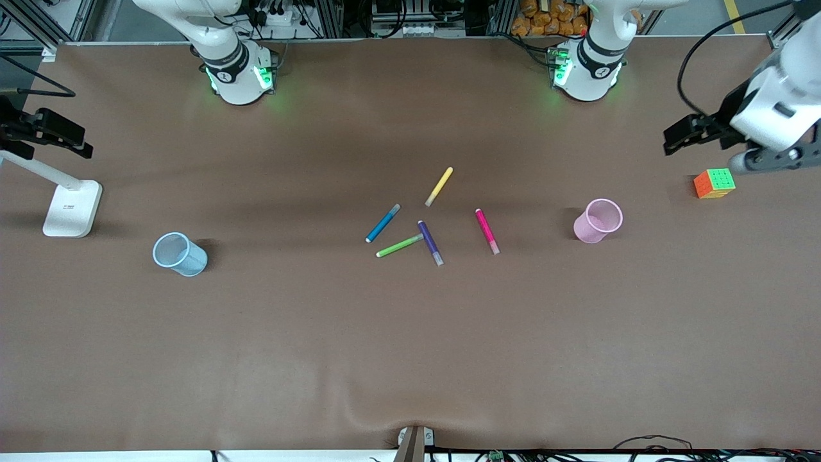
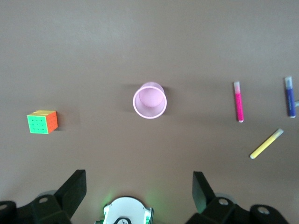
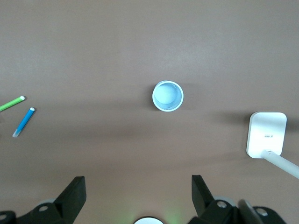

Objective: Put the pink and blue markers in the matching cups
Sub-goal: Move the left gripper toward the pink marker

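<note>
The pink marker (image 1: pixel 487 231) and the blue marker (image 1: pixel 383 223) lie flat among the pens at the table's middle. The pink marker (image 2: pixel 238 101) shows in the left wrist view, the blue marker (image 3: pixel 24 122) in the right wrist view. The pink cup (image 1: pixel 598 221) stands upright toward the left arm's end; the blue cup (image 1: pixel 179 254) stands toward the right arm's end. My left gripper (image 1: pixel 696 131) is open and empty, high over the pink cup (image 2: pixel 149 101). My right gripper (image 1: pixel 48 135) is open and empty, high over the blue cup (image 3: pixel 167 96).
A purple pen (image 1: pixel 430 243), a green pen (image 1: pixel 399 246) and a yellow pen (image 1: pixel 439 186) lie among the markers. A colourful cube (image 1: pixel 714 183) sits at the left arm's end of the table. A white stand's base (image 1: pixel 72 208) sits at the right arm's end.
</note>
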`<state>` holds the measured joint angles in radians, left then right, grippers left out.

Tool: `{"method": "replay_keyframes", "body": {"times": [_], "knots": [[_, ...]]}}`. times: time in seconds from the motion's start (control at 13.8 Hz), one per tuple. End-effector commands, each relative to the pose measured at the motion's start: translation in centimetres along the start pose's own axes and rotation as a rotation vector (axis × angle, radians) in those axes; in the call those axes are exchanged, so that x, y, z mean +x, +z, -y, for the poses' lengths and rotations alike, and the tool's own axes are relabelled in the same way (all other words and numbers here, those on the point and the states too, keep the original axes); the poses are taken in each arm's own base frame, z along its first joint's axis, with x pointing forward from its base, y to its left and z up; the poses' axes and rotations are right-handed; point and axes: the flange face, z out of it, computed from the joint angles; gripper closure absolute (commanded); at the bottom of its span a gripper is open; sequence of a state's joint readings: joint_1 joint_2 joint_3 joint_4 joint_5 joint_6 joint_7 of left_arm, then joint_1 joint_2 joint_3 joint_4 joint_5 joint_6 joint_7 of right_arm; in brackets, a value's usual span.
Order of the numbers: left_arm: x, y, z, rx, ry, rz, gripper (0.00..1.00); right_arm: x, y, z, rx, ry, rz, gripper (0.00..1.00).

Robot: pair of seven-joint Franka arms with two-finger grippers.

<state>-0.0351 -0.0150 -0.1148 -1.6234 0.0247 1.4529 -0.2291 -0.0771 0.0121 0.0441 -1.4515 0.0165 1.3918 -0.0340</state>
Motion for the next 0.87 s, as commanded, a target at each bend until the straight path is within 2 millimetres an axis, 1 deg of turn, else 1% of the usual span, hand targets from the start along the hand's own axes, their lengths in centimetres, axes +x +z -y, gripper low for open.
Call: {"method": "replay_keyframes", "body": {"times": [0.0, 0.15, 0.29, 0.36, 0.51, 0.65, 0.8], "knots": [[0.9, 1.7, -1.4, 0.006, 0.002, 0.066, 0.00, -0.1, -0.3, -0.3, 0.016, -0.007, 0.001, 0.00], [0.8, 2.1, -2.0, 0.011, 0.005, 0.086, 0.00, -0.2, -0.3, -0.2, 0.025, -0.008, 0.002, 0.00], [0.4, 2.9, -2.6, 0.003, -0.001, 0.145, 0.00, -0.2, -0.2, -0.3, 0.027, -0.009, 0.008, 0.00], [0.6, 3.8, -2.8, 0.008, -0.024, 0.179, 0.00, -0.2, -0.1, -0.3, 0.028, -0.009, 0.011, 0.00], [1.0, 5.3, -4.0, -0.009, -0.024, 0.237, 0.00, -0.2, -0.1, -0.6, 0.030, -0.003, 0.012, 0.00], [1.4, 6.8, -5.2, -0.049, -0.063, 0.294, 0.00, -0.2, -0.1, -0.9, 0.030, 0.003, 0.014, 0.00], [1.6, 8.6, -7.6, -0.055, -0.086, 0.344, 0.00, -0.2, -0.1, -1.3, 0.051, 0.010, 0.012, 0.00]]}}
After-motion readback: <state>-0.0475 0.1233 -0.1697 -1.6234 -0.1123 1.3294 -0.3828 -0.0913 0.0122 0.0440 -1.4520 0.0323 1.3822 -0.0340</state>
